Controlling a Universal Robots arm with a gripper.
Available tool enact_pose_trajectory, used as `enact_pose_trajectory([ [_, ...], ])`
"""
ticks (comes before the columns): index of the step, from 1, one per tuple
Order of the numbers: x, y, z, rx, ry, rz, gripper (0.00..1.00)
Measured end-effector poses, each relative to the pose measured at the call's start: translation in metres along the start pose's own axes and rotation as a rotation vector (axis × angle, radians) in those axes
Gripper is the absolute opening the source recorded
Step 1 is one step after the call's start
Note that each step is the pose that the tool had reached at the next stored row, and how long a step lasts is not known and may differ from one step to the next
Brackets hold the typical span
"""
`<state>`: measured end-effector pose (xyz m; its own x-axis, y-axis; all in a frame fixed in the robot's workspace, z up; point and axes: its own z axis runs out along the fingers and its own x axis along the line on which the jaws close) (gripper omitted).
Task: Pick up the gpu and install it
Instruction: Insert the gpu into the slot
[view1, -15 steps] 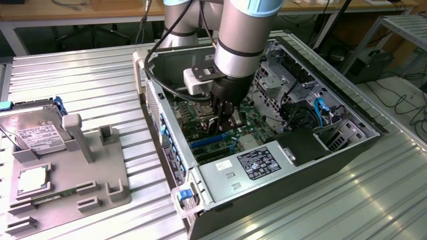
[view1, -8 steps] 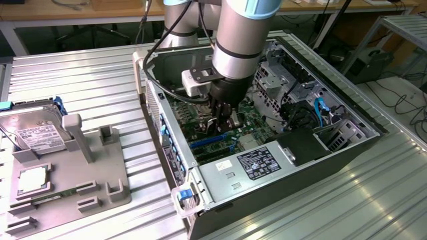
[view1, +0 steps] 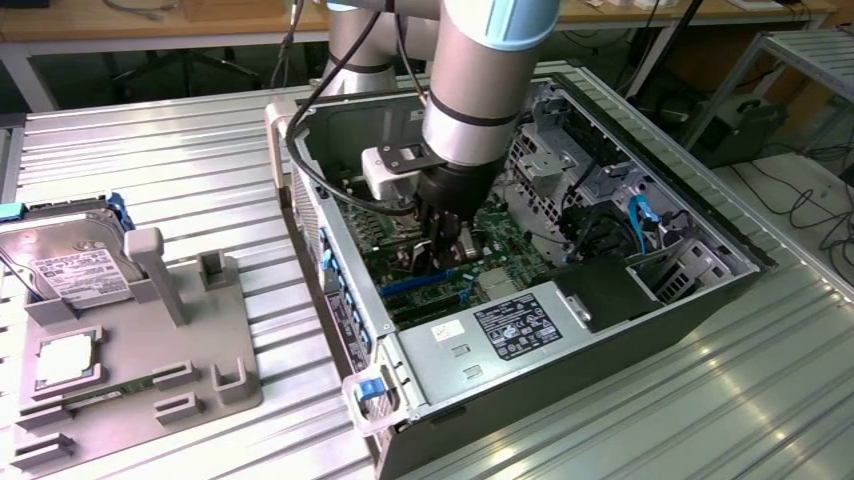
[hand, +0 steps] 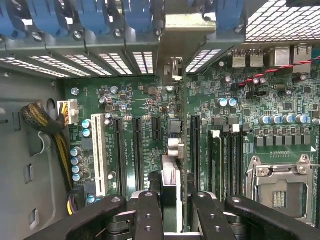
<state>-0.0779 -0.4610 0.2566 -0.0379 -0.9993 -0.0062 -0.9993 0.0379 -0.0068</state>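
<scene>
The gpu (hand: 172, 170) shows edge-on in the wrist view as a narrow upright slab between my fingers (hand: 150, 215). Its silver end bracket (hand: 182, 22) reaches the case's rear slot openings. My gripper (hand: 176, 200) is shut on the gpu, one finger on each face. The card stands over the motherboard (hand: 135, 100), between the black expansion slots (hand: 136, 150) and the memory slots. Whether its lower edge sits in a slot is hidden. In the exterior view my gripper (view1: 443, 238) reaches down into the open computer case (view1: 721, 290), with the gpu (view1: 451, 255) under it.
A RAM stick (hand: 215, 160) and the CPU socket (hand: 282, 185) lie beside the card. Blue slot clips (hand: 95, 15) line the rear wall. The power supply (view1: 501, 335) sits at the case's rear. On the exterior view's left, a grey fixture (view1: 200, 350) holds a hard drive (view1: 74, 265).
</scene>
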Motion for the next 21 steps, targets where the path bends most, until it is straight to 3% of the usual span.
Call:
enact_pose_trajectory([
  [11, 0.0000, 0.0011, 0.0045, -0.0018, 0.0000, 0.000, 0.28],
  [21, -0.0002, 0.0016, 0.0097, -0.0024, -0.0104, 0.000, 0.28],
])
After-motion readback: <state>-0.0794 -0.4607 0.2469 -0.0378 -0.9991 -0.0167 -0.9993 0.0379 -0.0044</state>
